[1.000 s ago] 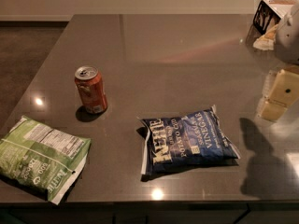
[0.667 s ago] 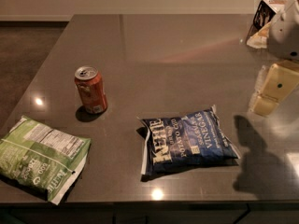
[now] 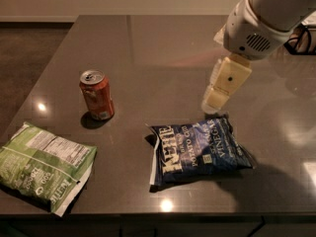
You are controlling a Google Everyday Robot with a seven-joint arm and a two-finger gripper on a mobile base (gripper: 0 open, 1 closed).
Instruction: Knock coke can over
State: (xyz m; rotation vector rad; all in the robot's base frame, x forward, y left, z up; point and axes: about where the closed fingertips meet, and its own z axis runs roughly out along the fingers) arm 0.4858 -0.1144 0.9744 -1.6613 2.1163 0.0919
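Our gripper [image 3: 212, 104] has swung from frame's right edge to centre-right, by the blue chip bag [image 3: 197, 149] — wide open — w/ coke can [image 3: 97, 95] left-centre, upright, not yet reached.

The crinkled dark-blue foil chip bag [image 3: 197, 149] reads "KETTLE", "POTATO CHIPS" and "VINEGAR" in white. The flat green chip bag [image 3: 42, 167] shows "KETTLE" upside down near its lower edge; its white panel is unreadable. The cream gripper [image 3: 213, 104] hangs just above the blue bag's far edge.
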